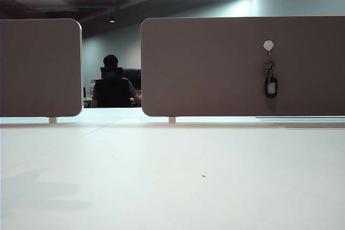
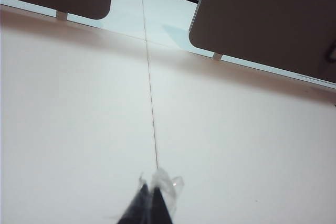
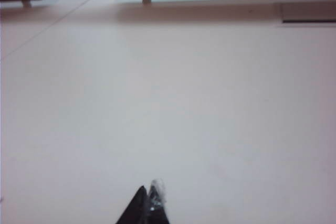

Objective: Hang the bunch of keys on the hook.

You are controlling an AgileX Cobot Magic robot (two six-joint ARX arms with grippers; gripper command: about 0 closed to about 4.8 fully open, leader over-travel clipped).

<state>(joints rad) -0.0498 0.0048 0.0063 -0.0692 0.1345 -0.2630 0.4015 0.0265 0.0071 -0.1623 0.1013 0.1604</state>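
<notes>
1. Already, in the exterior view, we see the keys [image 1: 270,82] hanging from the hook [image 1: 268,47] on the right panel [image 1: 215,68], the fob dangling just under the mount. Neither arm shows here. We judge the hanging done, so the step in hand is to keep clear of the panel and leave the keys undisturbed.
2. Left wrist view: our left gripper [image 2: 151,203] is pinched nearly together, most likely on something small, hovering over the bare table [image 2: 79,103], well short of the panel.
3. Right wrist view: our right gripper [image 3: 148,205] is closed and empty, over the table, well short of the panel's foot. Any retreat should stay low, slow and away from the panel.
</notes>
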